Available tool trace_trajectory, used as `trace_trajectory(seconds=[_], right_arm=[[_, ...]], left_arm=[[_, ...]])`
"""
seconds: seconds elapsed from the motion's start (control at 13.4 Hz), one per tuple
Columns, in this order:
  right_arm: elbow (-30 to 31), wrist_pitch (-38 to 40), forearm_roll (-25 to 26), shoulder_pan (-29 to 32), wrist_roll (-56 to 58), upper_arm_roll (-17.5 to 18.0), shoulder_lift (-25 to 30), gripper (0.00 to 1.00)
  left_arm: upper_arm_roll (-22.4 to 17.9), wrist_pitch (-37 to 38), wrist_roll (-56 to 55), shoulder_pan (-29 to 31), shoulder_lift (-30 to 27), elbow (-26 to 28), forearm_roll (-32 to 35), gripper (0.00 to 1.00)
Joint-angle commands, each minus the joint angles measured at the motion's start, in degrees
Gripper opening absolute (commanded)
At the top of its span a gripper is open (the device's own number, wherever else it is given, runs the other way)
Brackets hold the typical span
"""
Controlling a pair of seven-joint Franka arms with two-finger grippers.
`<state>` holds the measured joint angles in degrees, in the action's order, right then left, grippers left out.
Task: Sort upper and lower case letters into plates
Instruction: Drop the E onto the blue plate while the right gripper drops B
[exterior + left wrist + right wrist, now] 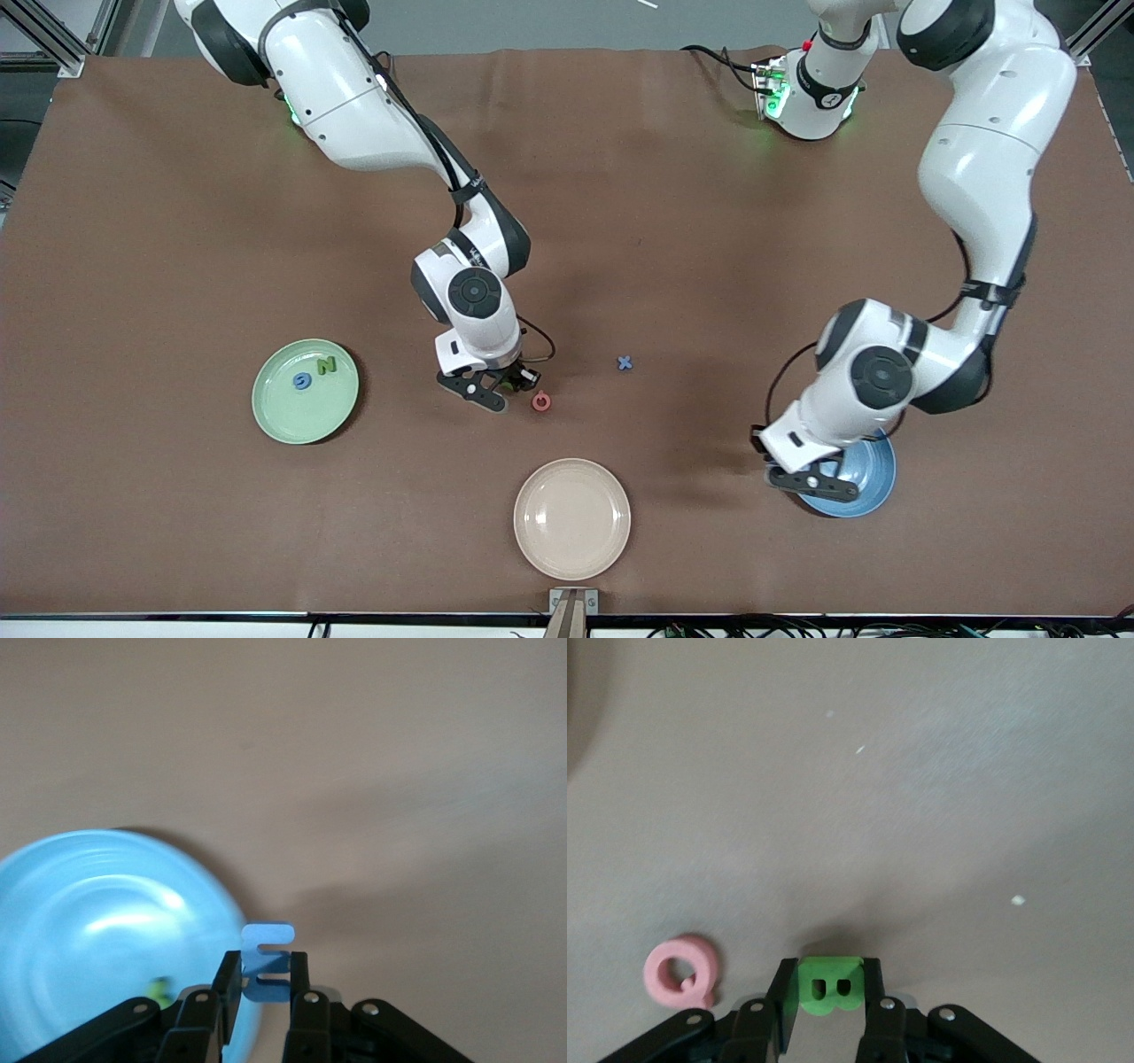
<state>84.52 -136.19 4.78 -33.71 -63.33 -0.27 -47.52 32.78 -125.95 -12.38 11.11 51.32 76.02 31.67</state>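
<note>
Two task plates – mint (306, 391), blue (864, 483), left gripper (264, 988) pinching blue letter (267, 962), right gripper (829, 997) green letter (829, 984).

Even overhead light, soft shadows under arms; blue plate (106, 939) blurred, glare streaks; front view sharp.

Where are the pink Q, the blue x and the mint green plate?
pink Q (541, 401): front view, on its ring.
blue x (625, 362): front view, at the crossing of its strokes.
mint green plate (288, 416): front view, on bare inner surface.
</note>
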Motion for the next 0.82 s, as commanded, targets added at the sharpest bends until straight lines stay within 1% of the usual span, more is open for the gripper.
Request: trace_trajectory(seconds=[0.0, 0.07, 0.22, 0.3, 0.37, 0.45, 0.52, 0.6, 0.67, 0.75], right_arm=[[1.34, 5.65, 1.19, 5.29, 9.14, 0.71, 4.08, 0.00], [2.65, 7.33, 1.19, 7.84, 14.15, 0.80, 5.76, 0.00], [8.70, 6.74, 1.10, 12.94, 24.34, 0.80, 10.67, 0.00], [11.95, 6.12, 1.10, 15.84, 30.05, 0.89, 12.96, 0.00], [15.29, 4.90, 1.02, 18.30, 35.24, 0.89, 15.33, 0.00], [18.37, 3.23, 1.02, 20.59, 39.55, 0.89, 17.10, 0.00], [20.83, 1.30, 1.02, 22.61, 43.08, 0.89, 18.07, 0.00], [23.12, -0.98, 1.02, 24.11, 45.90, 0.89, 18.52, 0.00], [25.14, -3.79, 1.02, 25.61, 47.93, 0.97, 18.43, 0.00], [26.91, -5.99, 1.02, 25.88, 48.64, 0.89, 18.35, 0.00]], left_arm=[[0.88, 1.32, 8.04, 5.48, -0.88, 1.93, 0.58, 0.00], [0.80, 1.23, 11.20, 7.51, -0.44, 2.11, 0.58, 0.00], [0.62, 1.15, 12.46, 8.75, 0.00, 2.20, 0.67, 0.01], [0.36, 1.15, 12.47, 8.93, 0.18, 2.29, 0.67, 0.05], [-0.60, 0.97, 12.47, 8.85, 0.27, 2.38, 1.45, 0.10], [-1.57, 0.97, 12.47, 8.67, 0.36, 2.29, 2.77, 0.18], [-1.66, 0.97, 12.47, 8.67, 0.44, 2.29, 3.56, 0.33], [-1.66, 0.97, 12.47, 8.67, 0.44, 2.38, 3.57, 0.62], [-1.66, 0.97, 12.47, 8.67, 0.18, 2.64, 3.66, 1.00], [-1.58, 0.97, 12.20, 8.67, -0.17, 2.90, 3.57, 1.00]])
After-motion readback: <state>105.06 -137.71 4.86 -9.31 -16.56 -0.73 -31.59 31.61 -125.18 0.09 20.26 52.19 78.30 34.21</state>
